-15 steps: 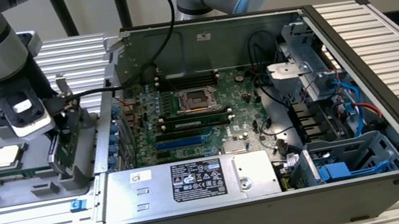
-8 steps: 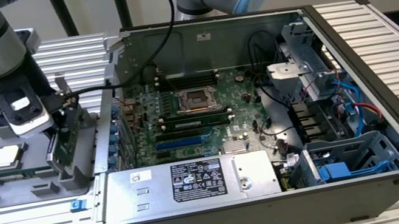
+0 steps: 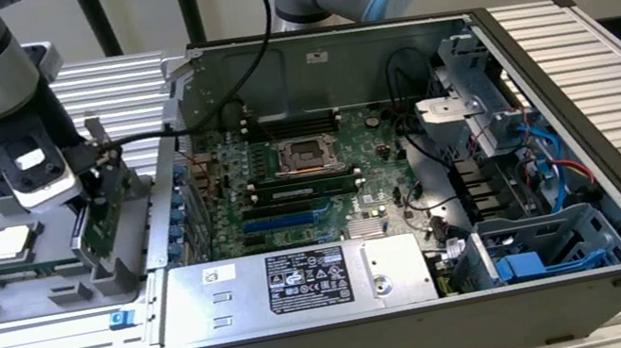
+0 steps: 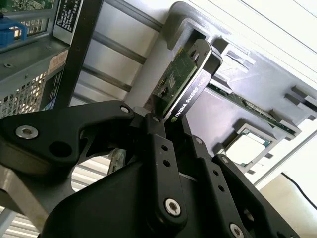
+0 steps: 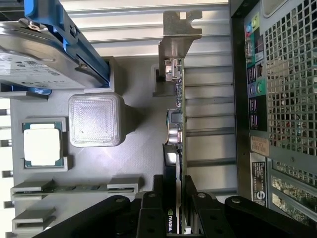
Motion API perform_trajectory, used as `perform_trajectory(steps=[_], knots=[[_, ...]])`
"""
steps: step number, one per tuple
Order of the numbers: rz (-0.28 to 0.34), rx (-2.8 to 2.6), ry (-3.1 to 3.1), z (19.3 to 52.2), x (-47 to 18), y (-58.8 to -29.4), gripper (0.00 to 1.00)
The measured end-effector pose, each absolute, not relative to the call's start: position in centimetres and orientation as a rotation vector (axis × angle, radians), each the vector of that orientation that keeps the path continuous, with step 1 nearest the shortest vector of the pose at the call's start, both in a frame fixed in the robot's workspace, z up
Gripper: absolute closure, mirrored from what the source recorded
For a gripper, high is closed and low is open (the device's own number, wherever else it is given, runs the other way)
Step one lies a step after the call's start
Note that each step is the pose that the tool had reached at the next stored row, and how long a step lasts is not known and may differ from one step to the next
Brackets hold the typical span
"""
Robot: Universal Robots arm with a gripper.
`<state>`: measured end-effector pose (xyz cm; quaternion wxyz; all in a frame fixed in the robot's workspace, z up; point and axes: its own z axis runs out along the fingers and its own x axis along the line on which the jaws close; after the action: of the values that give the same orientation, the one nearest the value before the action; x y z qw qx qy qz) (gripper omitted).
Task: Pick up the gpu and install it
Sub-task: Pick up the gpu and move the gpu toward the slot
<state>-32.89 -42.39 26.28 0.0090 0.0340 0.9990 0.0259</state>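
The gpu [image 3: 100, 225] stands on edge in a slot of the grey parts tray [image 3: 1, 305], at the exterior view's left, just outside the open computer case [image 3: 552, 93]. In the first wrist view the gpu [image 5: 176, 124] shows edge-on, its silver bracket [image 5: 181, 34] at the far end. The second wrist view shows the gpu's [image 4: 184, 79] green board and black cooler. My gripper [image 3: 85, 196] comes down on the card's upper edge. In both wrist views the gripper [image 5: 176, 213] [image 4: 166, 119] is shut on the gpu, one black finger against each face.
A silver hard drive with a blue frame [image 5: 39, 54], a processor chip [image 5: 42, 144] and a memory stick [image 5: 74, 187] also rest in the tray. The case's metal wall [image 3: 170, 208] stands right beside the gpu. Inside lie the motherboard [image 3: 300, 185] with blue slots [image 3: 281, 222] and a power supply [image 3: 291, 283].
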Motion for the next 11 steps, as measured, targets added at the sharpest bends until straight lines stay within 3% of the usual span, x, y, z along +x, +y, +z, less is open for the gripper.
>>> perform_trajectory(steps=[11], knots=[[0.081, 0.106, 3.121, 26.6, -32.88, -42.4, 1.0]])
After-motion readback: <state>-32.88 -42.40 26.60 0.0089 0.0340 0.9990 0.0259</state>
